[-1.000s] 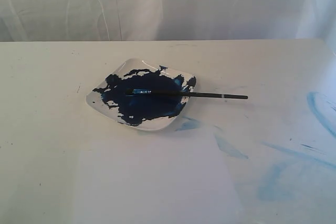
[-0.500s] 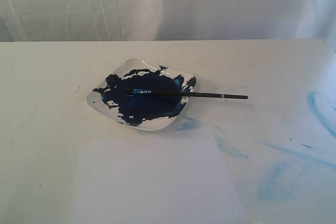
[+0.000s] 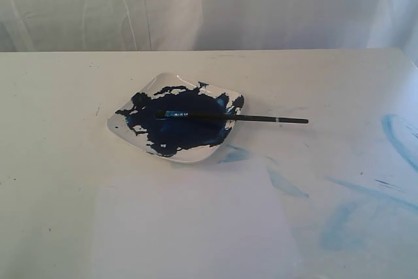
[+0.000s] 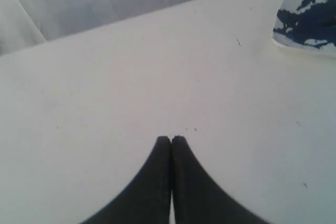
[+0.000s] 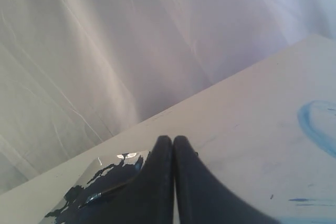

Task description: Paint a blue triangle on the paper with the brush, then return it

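The brush (image 3: 235, 117) lies across a white square dish (image 3: 124, 132) holding a dark blue paint pool; its bristles rest in the paint and its black handle sticks out to the right. The paper (image 3: 196, 227) lies flat in front of the dish, blank; no blue triangle shows on it. Neither arm appears in the exterior view. My left gripper (image 4: 171, 138) is shut and empty over bare tabletop, with the dish (image 4: 294, 43) off to one side. My right gripper (image 5: 173, 138) is shut and empty, hovering apart from the dish (image 5: 84, 174) and brush (image 5: 105, 192).
Faint pale-blue smears (image 3: 339, 223) and a blue curved mark (image 3: 395, 135) stain the tabletop to the right of the paper. A white draped cloth (image 3: 209, 4) hangs behind the table's far edge.
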